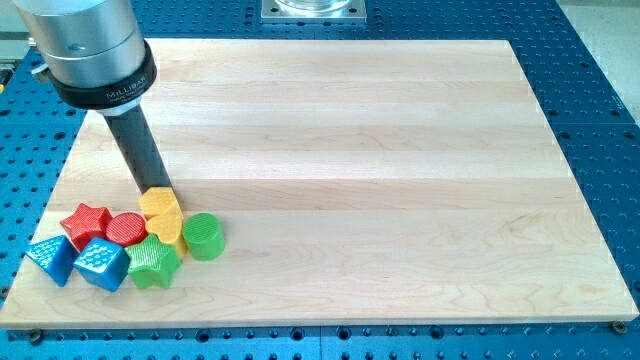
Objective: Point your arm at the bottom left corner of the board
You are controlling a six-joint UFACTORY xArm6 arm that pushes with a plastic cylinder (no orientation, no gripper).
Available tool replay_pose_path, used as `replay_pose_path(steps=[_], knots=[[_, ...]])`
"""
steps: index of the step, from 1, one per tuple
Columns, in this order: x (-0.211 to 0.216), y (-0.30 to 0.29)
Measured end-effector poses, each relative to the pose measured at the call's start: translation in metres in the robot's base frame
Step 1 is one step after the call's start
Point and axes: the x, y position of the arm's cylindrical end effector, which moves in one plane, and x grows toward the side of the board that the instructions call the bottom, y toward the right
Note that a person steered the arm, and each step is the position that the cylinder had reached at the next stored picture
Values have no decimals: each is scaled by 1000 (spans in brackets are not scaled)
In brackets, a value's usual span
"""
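Camera view: my tip (156, 189) against yellow block (160, 205)

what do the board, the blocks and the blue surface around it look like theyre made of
The board looks like pale unpainted wood: joined strips with visible grain, matte. The blocks, such as the green cylinder and the red star, look like moulded or printed plastic, with solid colours and ribbed sides. The blue surface looks like painted metal with a regular grid of holes, though that is less certain.

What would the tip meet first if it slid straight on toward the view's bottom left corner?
My tip already sits at the top edge of the yellow block. Next in line is probably the red cylinder; depth is unclear.
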Motion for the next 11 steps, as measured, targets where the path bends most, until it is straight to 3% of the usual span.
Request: replay_pose_path(steps=[2, 4, 5, 6, 8, 9, 10, 11], knots=[[3, -6], [-1, -105], [11, -123], [15, -124], [138, -123], [135, -119], [99, -87], [83, -23]])
